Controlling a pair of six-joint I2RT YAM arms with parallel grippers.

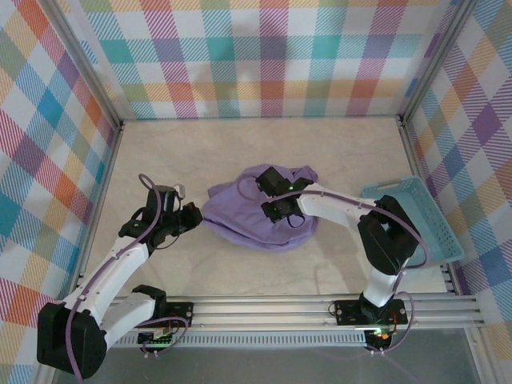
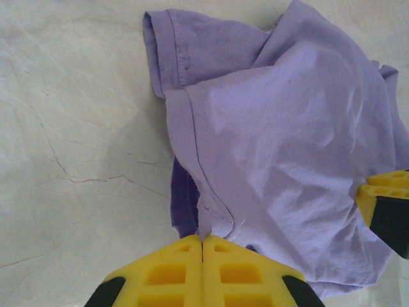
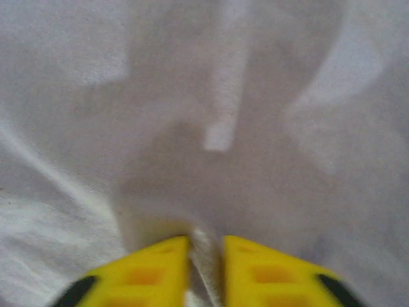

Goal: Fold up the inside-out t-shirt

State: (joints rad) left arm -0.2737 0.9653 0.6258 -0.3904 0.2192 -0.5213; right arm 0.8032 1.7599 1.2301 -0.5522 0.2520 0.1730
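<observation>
The inside-out t-shirt (image 1: 240,220) lies crumpled in a lavender heap at the middle of the table. My left gripper (image 1: 197,216) is at the heap's left edge; in the left wrist view its yellow jaws (image 2: 202,238) are pressed together on the stitched hem of the t-shirt (image 2: 281,128). My right gripper (image 1: 277,198) sits on top of the heap. In the right wrist view its jaws (image 3: 206,240) stand narrowly apart with a raised ridge of the t-shirt (image 3: 192,96) pinched between them. A small patch of light shows on the cloth ahead.
A light blue plastic basket (image 1: 416,220) sits tilted at the right edge of the table, beside the right arm. Checked walls close the table on three sides. Bare marbled tabletop (image 1: 240,144) lies beyond the heap and in front of it.
</observation>
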